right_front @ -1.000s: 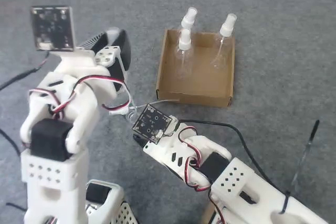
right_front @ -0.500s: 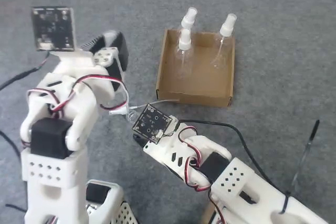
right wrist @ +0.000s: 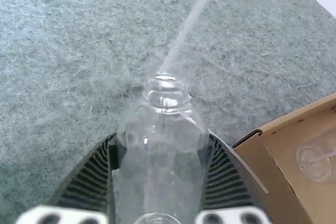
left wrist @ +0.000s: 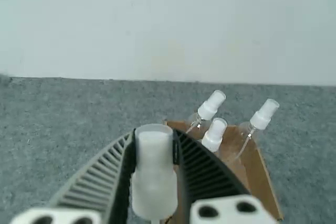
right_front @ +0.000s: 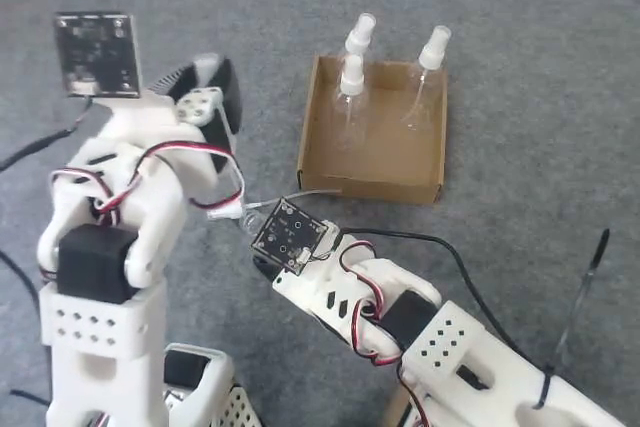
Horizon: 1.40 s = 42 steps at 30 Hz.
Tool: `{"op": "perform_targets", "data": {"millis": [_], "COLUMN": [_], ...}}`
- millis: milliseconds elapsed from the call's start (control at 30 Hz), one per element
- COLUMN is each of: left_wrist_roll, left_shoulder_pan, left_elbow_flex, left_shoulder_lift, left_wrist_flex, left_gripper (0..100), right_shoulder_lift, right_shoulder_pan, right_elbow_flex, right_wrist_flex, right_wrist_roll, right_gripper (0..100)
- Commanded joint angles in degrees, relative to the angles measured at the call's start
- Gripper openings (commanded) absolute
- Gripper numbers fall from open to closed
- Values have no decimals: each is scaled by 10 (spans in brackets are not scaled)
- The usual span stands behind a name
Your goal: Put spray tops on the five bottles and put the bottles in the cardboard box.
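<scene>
My left gripper [left wrist: 152, 140] is shut on a white spray top [left wrist: 152, 182] and hangs above the carpet left of the cardboard box [right_front: 375, 162]. My right gripper [right wrist: 160, 145] is shut on a clear open bottle [right wrist: 163, 124], low between the two arms [right_front: 250, 217]. A thin dip tube [right wrist: 189, 22] slants down to the bottle's mouth [right wrist: 167, 85], and its end sits at the rim. Three bottles with spray tops [right_front: 360, 35] [right_front: 433, 52] stand in the box [right_front: 352, 82].
Grey carpet [right_front: 520, 207] covers the floor all around. The box [right wrist: 294, 145] lies close beside the held bottle, with three capped bottles [right wrist: 315, 158] inside it. A pale wall [left wrist: 168, 19] rises behind the box. A black cable [right_front: 585, 277] stands at the right.
The left arm has shifted slightly to the left with the spray top. The right arm and the bottle have stayed put.
</scene>
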Motion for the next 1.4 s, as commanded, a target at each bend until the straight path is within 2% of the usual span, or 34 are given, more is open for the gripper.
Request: {"op": "perform_targets", "data": {"millis": [0,200,400,567,667,833,1000,1367], "left_wrist_roll": [-3,-3,-3,6,31,30,-7,-10], "left_shoulder_pan": [12,14,14,14,15,14,14,14], "left_elbow_flex": [-14,20,116,159,180,273,351,378], "left_shoulder_lift": [-16,-15,-16,-18,-49,-156,-237,-258], "left_wrist_flex": [9,4,-50,-64,-66,-116,-143,-145], "left_gripper": [12,12,12,12,12,12,12,12], "right_shoulder_lift": [-23,-23,-23,-23,-23,-23,-23,-23], "right_shoulder_pan": [-3,-3,-3,0,0,0,0,-1], "right_elbow_flex": [-5,-5,-5,2,2,2,4,5], "right_wrist_flex": [-16,-16,-22,-44,-44,-42,-42,-36], "right_wrist_roll": [-3,-3,-6,-6,-6,-4,-3,-2], "right_gripper": [6,6,6,6,6,6,6,6]}}
